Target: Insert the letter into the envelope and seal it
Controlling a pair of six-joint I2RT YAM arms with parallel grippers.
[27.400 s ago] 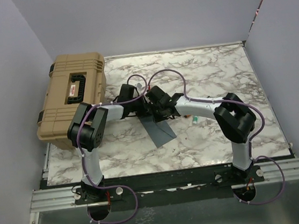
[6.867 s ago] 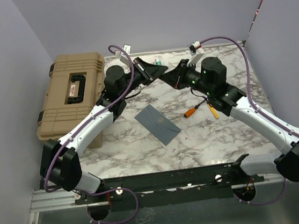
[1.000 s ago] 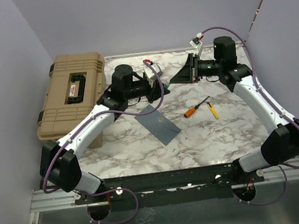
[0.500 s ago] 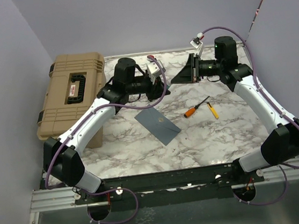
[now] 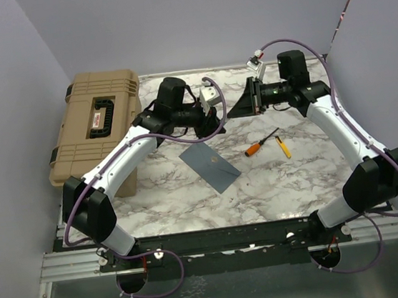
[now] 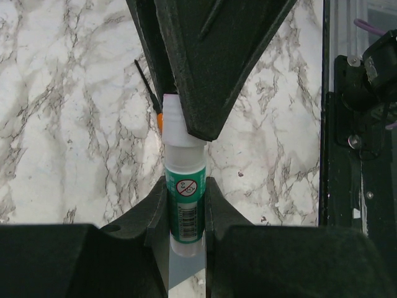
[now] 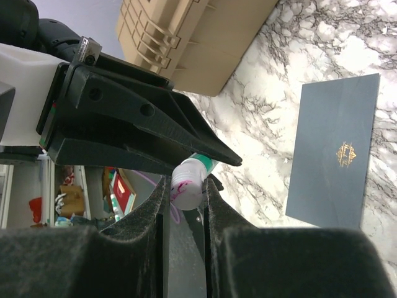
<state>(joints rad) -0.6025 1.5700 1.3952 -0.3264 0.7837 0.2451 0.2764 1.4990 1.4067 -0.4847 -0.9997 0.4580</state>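
The grey-blue envelope (image 5: pixel 209 164) lies flat on the marble table, flap closed, with a gold emblem showing in the right wrist view (image 7: pixel 335 155). The cream letter is out of view. My two grippers meet tip to tip above the table, behind the envelope. My left gripper (image 6: pixel 186 186) is shut on the green-labelled body of a glue stick (image 6: pixel 186 202). My right gripper (image 7: pixel 186 186) is shut on the stick's white cap end (image 7: pixel 188 180). In the top view the left gripper (image 5: pixel 218 111) and right gripper (image 5: pixel 241 106) touch noses.
A tan hard case (image 5: pixel 96 128) stands at the table's left edge. An orange-handled screwdriver (image 5: pixel 259 144) and a small yellow tool (image 5: pixel 284 147) lie right of the envelope. Purple walls close in the back and sides.
My left gripper has moved right and my right gripper too, so their tips now meet on the glue stick. The envelope has not moved.
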